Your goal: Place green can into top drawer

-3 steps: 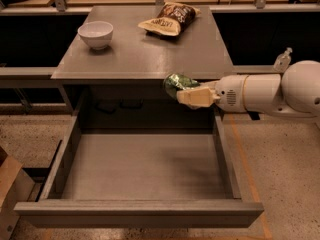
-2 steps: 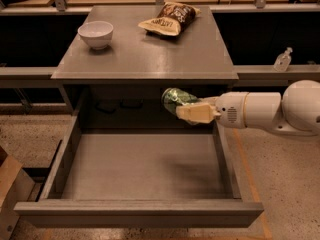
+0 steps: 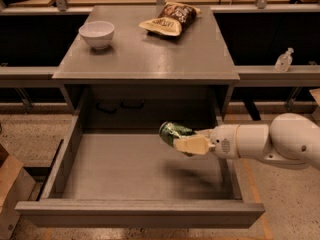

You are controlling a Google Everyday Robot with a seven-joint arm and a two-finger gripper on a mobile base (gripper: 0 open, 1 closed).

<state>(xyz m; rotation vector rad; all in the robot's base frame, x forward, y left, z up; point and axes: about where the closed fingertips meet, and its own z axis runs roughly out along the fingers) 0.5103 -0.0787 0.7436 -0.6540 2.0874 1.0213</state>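
The green can [image 3: 172, 132] is shiny green and lies tilted on its side in my gripper [image 3: 184, 141]. The gripper is shut on the can and holds it above the right part of the open top drawer [image 3: 137, 213]. My white arm [image 3: 272, 141] reaches in from the right, over the drawer's right wall. The drawer is pulled out wide below the table top and nothing lies on its floor. The can casts a shadow on the drawer floor beneath it.
A white bowl [image 3: 96, 34] stands on the grey table [image 3: 150, 59] at back left. A tan-and-brown chip bag [image 3: 170, 19] lies at back middle. A clear bottle [image 3: 283, 60] stands on a shelf at right. A cardboard box [image 3: 12, 191] sits at lower left.
My gripper has carried the green can down and a little left, from table-edge height to lower over the open drawer's right side.
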